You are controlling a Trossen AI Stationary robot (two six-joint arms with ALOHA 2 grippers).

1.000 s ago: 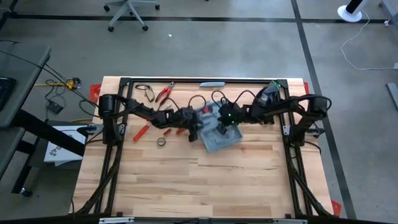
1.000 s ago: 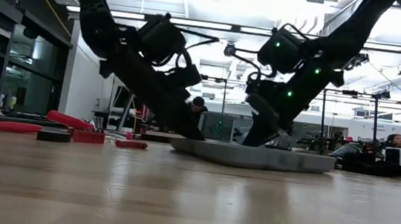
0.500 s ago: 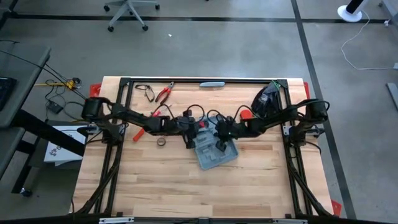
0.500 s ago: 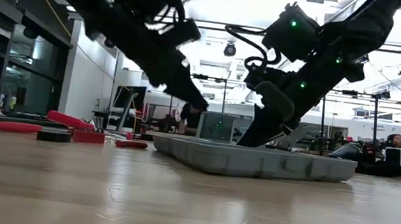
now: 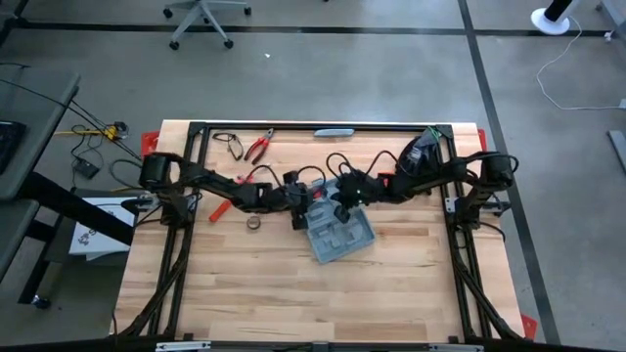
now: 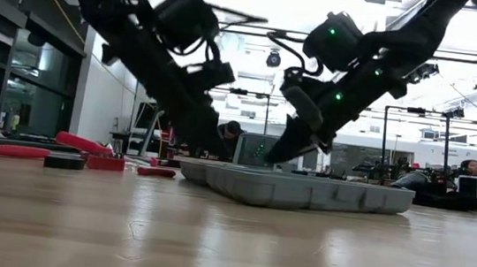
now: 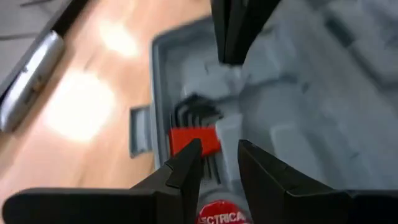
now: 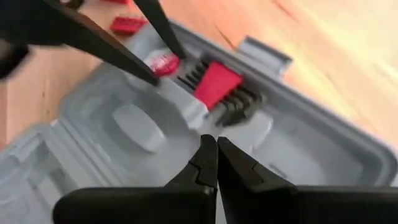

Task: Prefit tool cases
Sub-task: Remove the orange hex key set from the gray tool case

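Fingers of our left gripper (image 7: 214,165) are gripping a red-capped tool (image 7: 219,214) over the case (image 5: 340,233); our right gripper (image 8: 216,163) is pinched shut; we are risking a missed slot.

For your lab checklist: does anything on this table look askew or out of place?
Yes. The open tool case lies skewed to the table edge, and red-handled tools lie loose beside it. Only the hex key set sits in its slot.
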